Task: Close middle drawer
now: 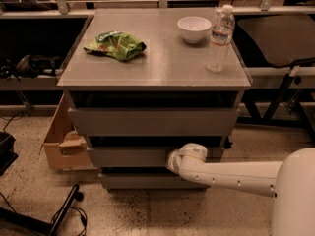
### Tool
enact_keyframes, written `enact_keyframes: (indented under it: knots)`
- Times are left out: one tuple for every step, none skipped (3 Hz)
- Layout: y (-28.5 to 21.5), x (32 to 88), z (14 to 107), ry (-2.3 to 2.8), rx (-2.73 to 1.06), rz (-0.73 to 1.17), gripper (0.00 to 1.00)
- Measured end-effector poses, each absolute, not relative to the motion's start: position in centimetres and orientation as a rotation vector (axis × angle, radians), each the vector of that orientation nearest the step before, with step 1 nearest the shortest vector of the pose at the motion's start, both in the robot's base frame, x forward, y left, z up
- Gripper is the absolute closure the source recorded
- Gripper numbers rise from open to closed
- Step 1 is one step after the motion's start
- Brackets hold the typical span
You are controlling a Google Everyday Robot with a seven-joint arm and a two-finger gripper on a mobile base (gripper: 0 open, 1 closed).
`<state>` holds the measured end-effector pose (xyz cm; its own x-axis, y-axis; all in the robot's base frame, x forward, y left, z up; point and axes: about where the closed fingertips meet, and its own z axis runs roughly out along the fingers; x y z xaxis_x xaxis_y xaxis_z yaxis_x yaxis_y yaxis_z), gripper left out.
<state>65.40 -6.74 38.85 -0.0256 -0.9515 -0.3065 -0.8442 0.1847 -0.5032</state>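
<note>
The grey cabinet has three grey drawer fronts. The middle drawer [130, 157] is the medium front between the tall top one [152, 121] and the low bottom one [142, 181]. It is pushed almost flush, with only a dark slit above it. My gripper [172, 161] is at the end of the white arm [231, 175] that reaches in from the right. It presses against the right part of the middle drawer's front. The wrist hides the fingers.
On the cabinet top [162, 65] lie a green chip bag [115, 44], a white bowl [194, 29] and a water bottle [220, 38]. A cardboard box [61, 140] stands at the cabinet's left. Cables and a black stand base [59, 218] lie on the floor at left.
</note>
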Motion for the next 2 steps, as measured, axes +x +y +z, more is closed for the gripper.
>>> enact_keyframes:
  knots:
    - [-6.73,65.38,38.84,1.889,-1.681,-0.241,0.82]
    - [-6.55,65.12,38.74,1.888,-1.679,-0.224,0.59]
